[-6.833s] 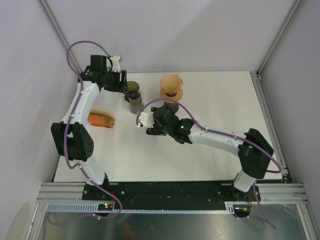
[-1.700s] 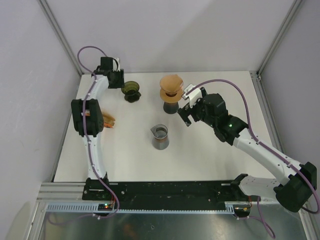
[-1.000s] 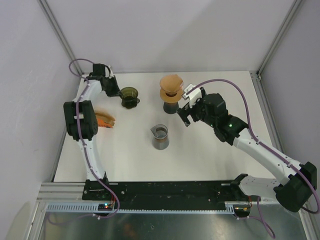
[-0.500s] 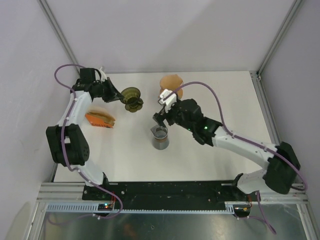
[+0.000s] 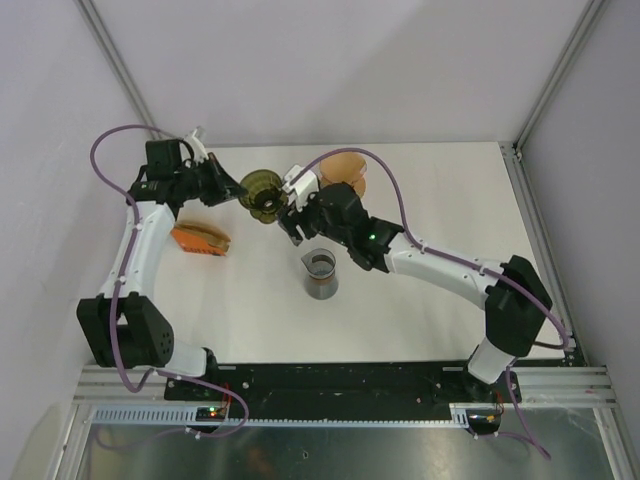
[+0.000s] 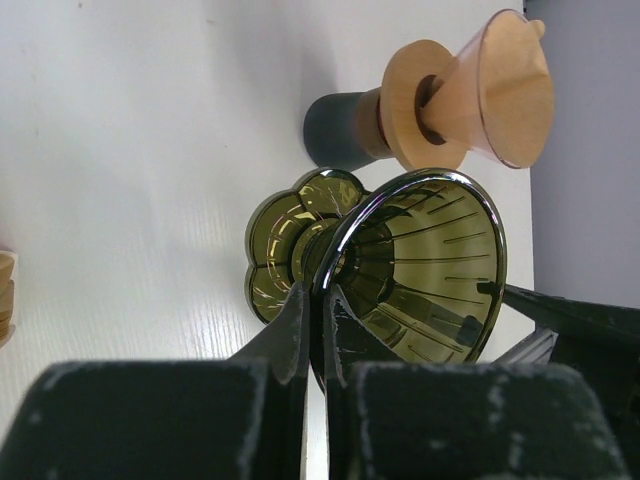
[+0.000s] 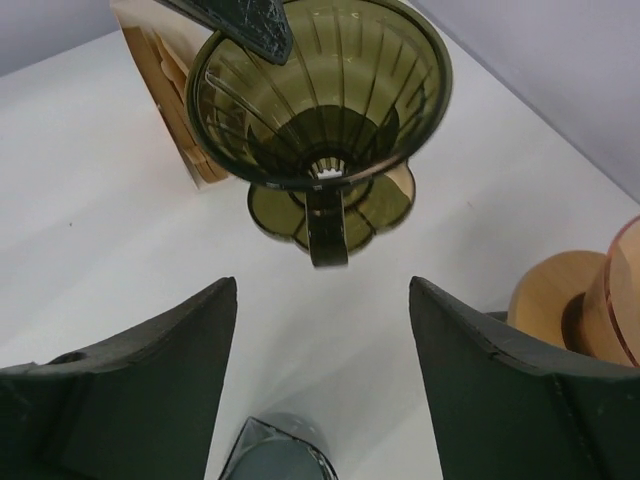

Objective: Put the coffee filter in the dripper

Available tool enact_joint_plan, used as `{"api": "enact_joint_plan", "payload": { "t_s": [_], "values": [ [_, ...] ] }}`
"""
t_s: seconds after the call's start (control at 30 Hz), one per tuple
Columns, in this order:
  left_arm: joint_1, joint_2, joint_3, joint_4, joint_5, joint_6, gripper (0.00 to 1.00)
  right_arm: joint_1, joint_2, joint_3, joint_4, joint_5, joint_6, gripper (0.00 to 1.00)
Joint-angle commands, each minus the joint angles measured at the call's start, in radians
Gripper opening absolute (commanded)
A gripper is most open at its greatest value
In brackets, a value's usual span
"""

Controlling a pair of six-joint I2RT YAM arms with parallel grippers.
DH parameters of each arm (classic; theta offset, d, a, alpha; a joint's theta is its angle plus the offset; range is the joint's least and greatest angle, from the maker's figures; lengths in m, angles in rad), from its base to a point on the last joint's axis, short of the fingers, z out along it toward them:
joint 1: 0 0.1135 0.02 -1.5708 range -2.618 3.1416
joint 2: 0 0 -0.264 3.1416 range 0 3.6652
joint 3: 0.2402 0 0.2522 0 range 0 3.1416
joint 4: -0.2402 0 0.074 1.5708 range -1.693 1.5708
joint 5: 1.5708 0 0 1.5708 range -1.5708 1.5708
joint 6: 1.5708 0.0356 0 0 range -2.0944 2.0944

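The translucent olive-green ribbed dripper (image 5: 262,191), upper centre-left, is pinched by its rim in the left fingers (image 6: 285,335) and holds no filter yet. The right fingers (image 7: 150,350) gape wide and empty beside it. The tan paper coffee filters (image 5: 200,240) lie stacked on the counter (image 5: 430,320) at left, and one still has to be fetched.

Shows only the near rim of the glass server (image 7: 273,455) at the bottom edge of the right wrist view, and only a slice of the amber dripper (image 7: 560,290) at the right edge. Hides much of the filter stack (image 7: 165,70) behind the green dripper (image 7: 320,90) there, and leaves a mere corner of it at the left edge of the left wrist view. Blurs the left hand (image 6: 318,300) close to its lens, cropped below, with the rim's lower arc lost behind it. Too small from above to confirm the grip, though probably on the rim.
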Motion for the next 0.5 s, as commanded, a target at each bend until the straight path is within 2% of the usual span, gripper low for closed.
{"api": "enact_joint_plan", "payload": {
  "t_s": [0.0,0.23,0.3,0.47],
  "values": [
    [-0.015,-0.062,0.001,0.021,0.042,-0.020,0.00,0.008,0.060,0.108,-0.038,0.011,0.000,0.71],
    [-0.028,-0.081,-0.021,0.020,0.047,-0.018,0.00,0.006,0.152,0.243,-0.141,0.009,-0.021,0.55],
    [-0.028,-0.082,-0.028,0.022,0.050,-0.019,0.00,0.004,0.165,0.260,-0.155,0.010,-0.024,0.46],
    [-0.035,-0.085,-0.023,0.021,0.050,-0.017,0.00,-0.005,0.179,0.279,-0.176,0.001,-0.026,0.19]
  ]
}}
